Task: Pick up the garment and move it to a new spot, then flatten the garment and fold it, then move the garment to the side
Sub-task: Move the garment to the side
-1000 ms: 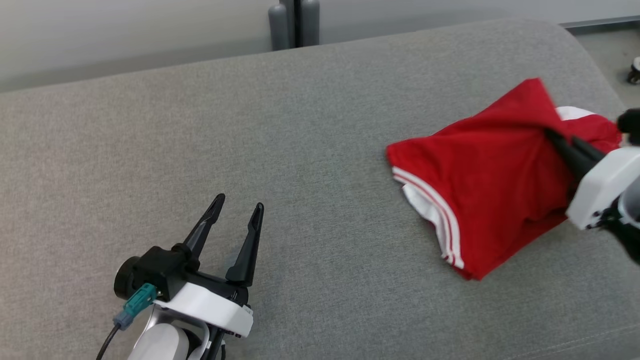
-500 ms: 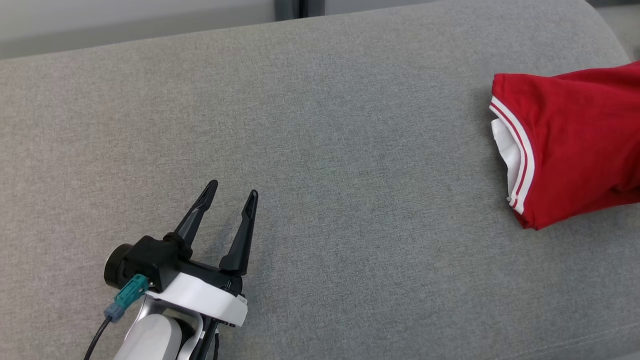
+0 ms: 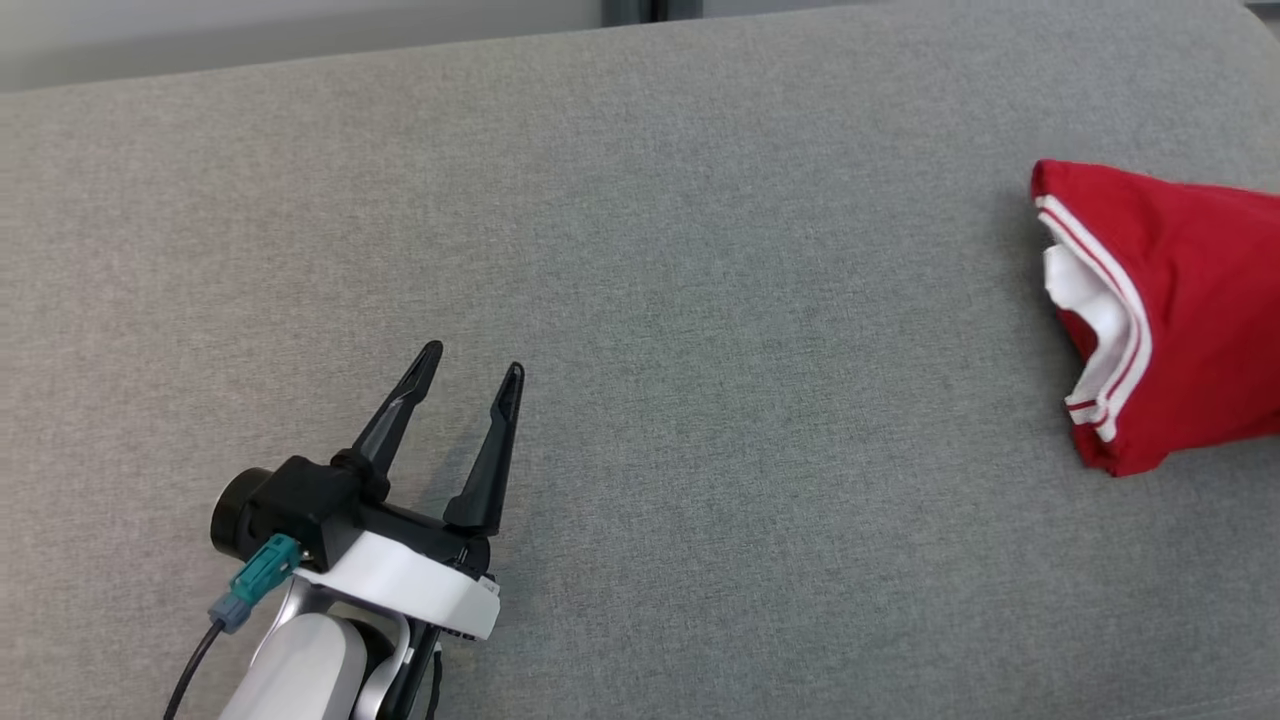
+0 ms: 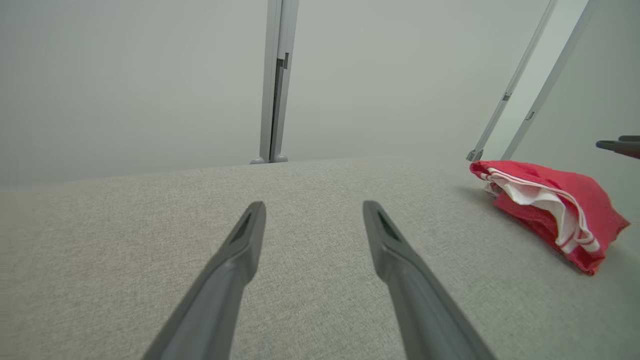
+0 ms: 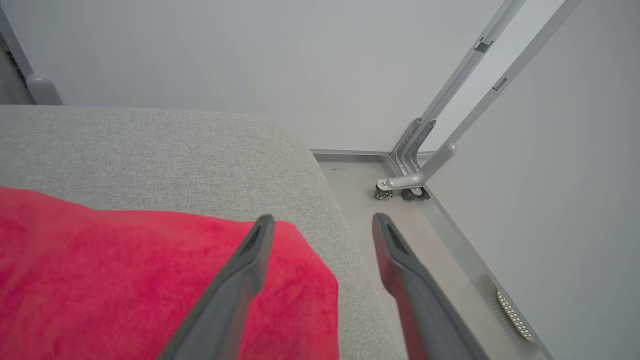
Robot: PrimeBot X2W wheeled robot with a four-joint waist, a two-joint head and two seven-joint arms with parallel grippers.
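Seemingly free, garment [image 5: 125, 280] beneath right jaws

head view looks steeply down from above on the grey cushion [image 3: 700, 300], left gripper [image 3: 472, 358] at lower left. left wrist view sits low, close over the cushion, facing along it toward the back wall [image 4: 125, 75]. right wrist view looks down past the cushion's end to the floor [image 5: 360, 200]. all three share the red garment [image 3: 1190, 300].
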